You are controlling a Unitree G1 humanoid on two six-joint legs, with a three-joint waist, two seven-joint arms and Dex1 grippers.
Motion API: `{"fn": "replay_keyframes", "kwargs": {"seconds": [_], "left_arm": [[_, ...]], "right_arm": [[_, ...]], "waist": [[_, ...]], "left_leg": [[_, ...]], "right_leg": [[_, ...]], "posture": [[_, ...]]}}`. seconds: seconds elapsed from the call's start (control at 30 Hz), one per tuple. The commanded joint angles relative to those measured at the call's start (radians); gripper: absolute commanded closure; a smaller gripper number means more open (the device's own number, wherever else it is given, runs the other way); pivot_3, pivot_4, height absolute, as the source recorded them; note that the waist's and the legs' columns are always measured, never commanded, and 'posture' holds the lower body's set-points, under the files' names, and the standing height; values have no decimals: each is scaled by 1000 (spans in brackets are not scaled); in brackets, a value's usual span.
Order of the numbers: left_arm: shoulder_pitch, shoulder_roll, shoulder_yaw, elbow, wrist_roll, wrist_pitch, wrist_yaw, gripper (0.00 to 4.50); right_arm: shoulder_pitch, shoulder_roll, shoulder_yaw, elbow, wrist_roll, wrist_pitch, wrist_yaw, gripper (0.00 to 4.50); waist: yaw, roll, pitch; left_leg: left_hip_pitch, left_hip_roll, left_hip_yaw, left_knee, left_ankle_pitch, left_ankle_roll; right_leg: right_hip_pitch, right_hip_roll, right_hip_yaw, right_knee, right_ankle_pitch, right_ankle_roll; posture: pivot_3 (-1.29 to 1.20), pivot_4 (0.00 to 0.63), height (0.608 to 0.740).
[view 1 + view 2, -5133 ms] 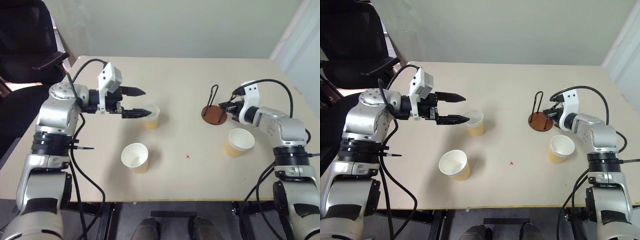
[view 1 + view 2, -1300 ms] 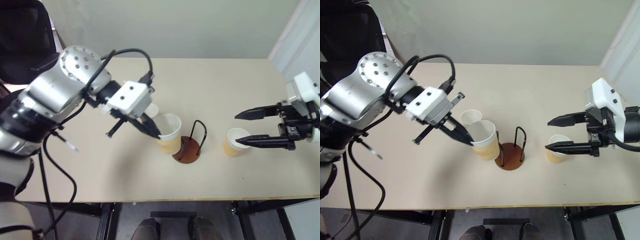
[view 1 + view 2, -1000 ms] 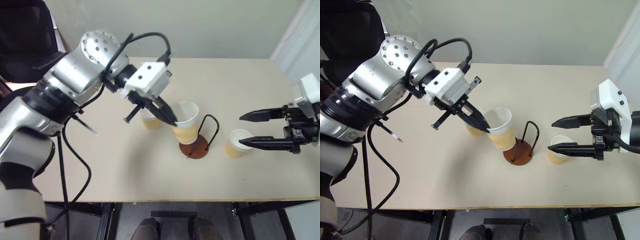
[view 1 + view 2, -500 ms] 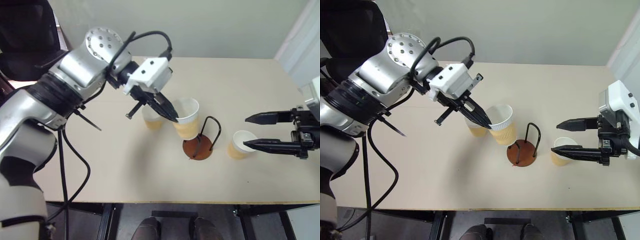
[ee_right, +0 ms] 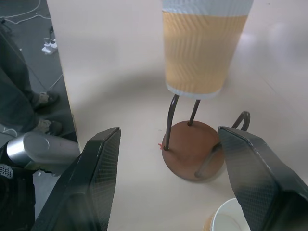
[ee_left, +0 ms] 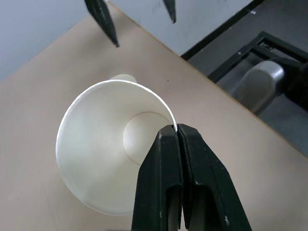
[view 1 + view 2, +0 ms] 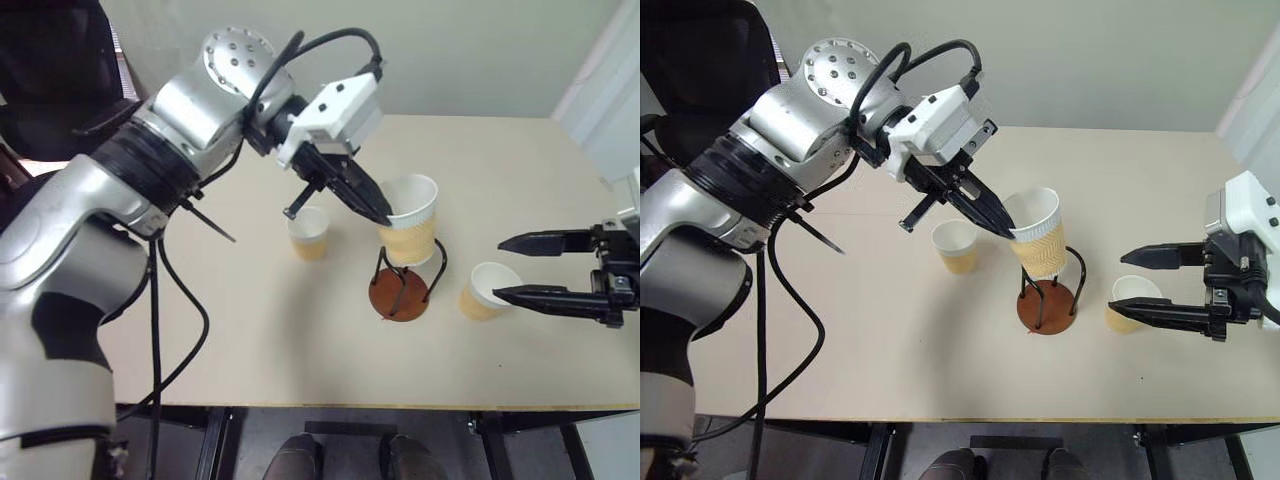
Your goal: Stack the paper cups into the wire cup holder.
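Paper cup (image 7: 408, 222) is hanging tilted just above the wire cup holder (image 7: 400, 293), our left claw (image 7: 381, 214) pinching its rim shut. Our right claw (image 7: 512, 268) is waiting wide open, empty, beside another cup (image 7: 483, 290). Lowering crooked, we risk snagging the loops and tipping the holder.

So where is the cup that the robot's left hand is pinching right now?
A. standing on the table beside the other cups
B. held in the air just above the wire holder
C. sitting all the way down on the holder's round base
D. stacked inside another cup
B: the left hand pinches the paper cup by its rim, its bottom still above the wire cup holder.
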Motion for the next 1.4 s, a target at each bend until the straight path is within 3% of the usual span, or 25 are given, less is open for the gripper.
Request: {"fn": "replay_keyframes", "kwargs": {"seconds": [0.03, 0.3, 0.7, 1.07, 1.4], "left_arm": [[-18, -37, -15, 61, 63, -74, -32, 4469], [23, -177, -7, 199, 141, -136, -32, 4469], [-40, -114, 1, 141, 4, -52, -32, 4469], [-69, -221, 48, 296, 78, -99, -32, 4469], [-87, -312, 91, 375, 136, -125, -32, 4469]], "right_arm": [[3, -1, -47, -15, 21, -6, -17, 1179], [23, 9, -66, -40, 61, 3, -59, 1179], [43, -4, -95, -53, 115, 26, -108, 1179], [49, -24, -100, -44, 113, 31, -101, 1179], [92, -7, -182, -87, 163, 87, -141, 1179]], "waist": [[0, 0, 0], [5, 0, 0], [5, 0, 0], [8, 0, 0], [12, 0, 0]], "left_leg": [[0, 0, 1, 1, 0, 0], [4, -2, 1, 6, -2, 4], [4, -3, 1, 6, -5, 5], [3, -4, 1, 6, -6, 6], [2, -4, 2, 6, -6, 5]], "right_leg": [[0, 1, 0, 0, 0, 0], [9, -1, 1, -1, 1, 5], [10, -1, 1, -2, -2, 10], [10, -2, 1, -4, -2, 12], [10, -2, 2, -6, -3, 13]], "posture": [[0, 150, 740], [0, 150, 740], [0, 150, 740], [0, 150, 740], [0, 150, 740]]}}
